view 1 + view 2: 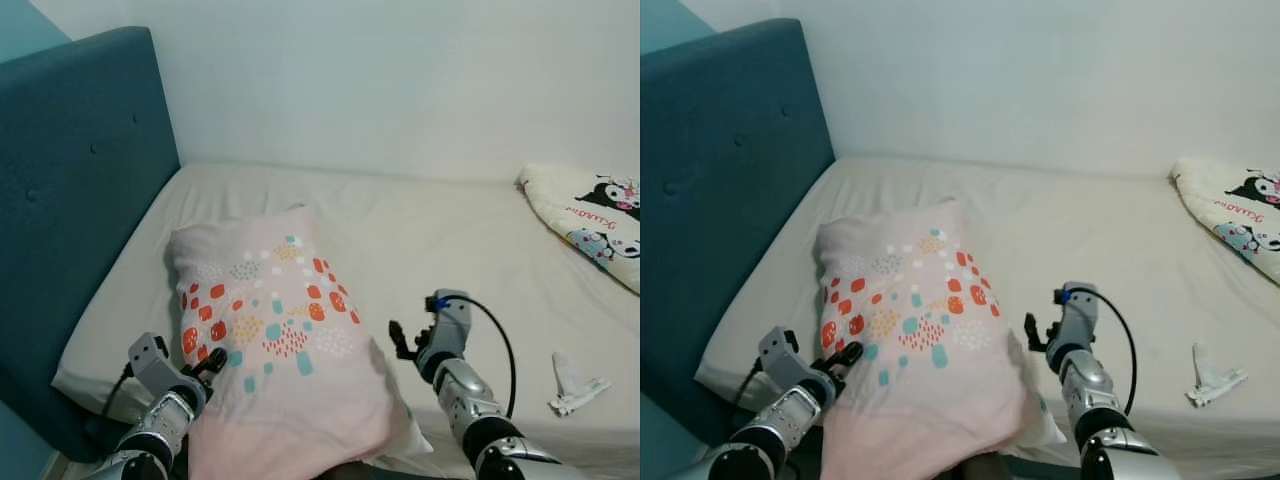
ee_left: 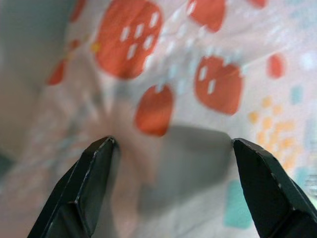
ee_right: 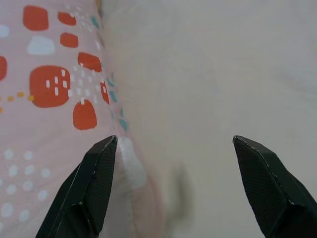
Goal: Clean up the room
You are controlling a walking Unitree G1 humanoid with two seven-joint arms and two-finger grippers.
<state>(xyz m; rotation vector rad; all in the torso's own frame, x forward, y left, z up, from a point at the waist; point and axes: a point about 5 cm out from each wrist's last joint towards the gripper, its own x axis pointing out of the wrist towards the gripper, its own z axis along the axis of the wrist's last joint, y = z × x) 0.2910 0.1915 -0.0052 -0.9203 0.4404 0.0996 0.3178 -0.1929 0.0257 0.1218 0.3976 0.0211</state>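
Left wrist view: the left gripper [image 2: 171, 163] has its fingers spread wide, with the patterned cloth of the pillow [image 2: 198, 74] directly ahead of them and very close; nothing is clamped. In the head views this left gripper [image 1: 208, 366] sits at the pillow's near left edge, touching or almost touching it; which cannot be told. The right gripper [image 3: 173, 163], fingers likewise apart and empty, points along the pillow's right edge, with pillow [image 3: 54, 99] by one finger and bare sheet by the other. Seen from the head, the right gripper [image 1: 405, 340] hangs just beside the pillow [image 1: 275, 340], low over the mattress.

The pillow lies slantwise between the two grippers, its near end overhanging the front edge of the bed [image 1: 420, 250]. The step in hand appears to be taking hold of the pillow from both sides to straighten it. The next move probably calls for each gripper to close on a fold of cloth at its own edge, then lift together toward the headboard [image 1: 70, 180].

Farther right of the right gripper, a small crumpled white wrapper [image 1: 572, 385] lies on the sheet; beyond it, a cartoon-printed pillow [image 1: 595, 215] rests at the far corner. Neither blocks the pillow.
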